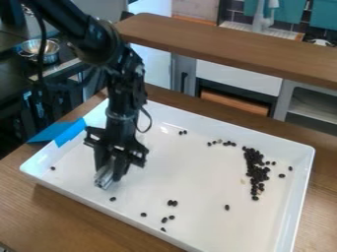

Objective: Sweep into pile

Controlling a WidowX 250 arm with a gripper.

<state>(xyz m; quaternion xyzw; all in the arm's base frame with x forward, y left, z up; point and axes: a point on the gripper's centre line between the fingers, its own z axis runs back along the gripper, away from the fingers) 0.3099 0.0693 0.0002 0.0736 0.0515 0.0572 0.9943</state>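
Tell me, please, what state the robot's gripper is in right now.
Black gripper: down at the white tray; whether it is open, closed or holding anything cannot be told.

And from twelve o'clock right round the dial, no text, label, brand, number or sign can be read.
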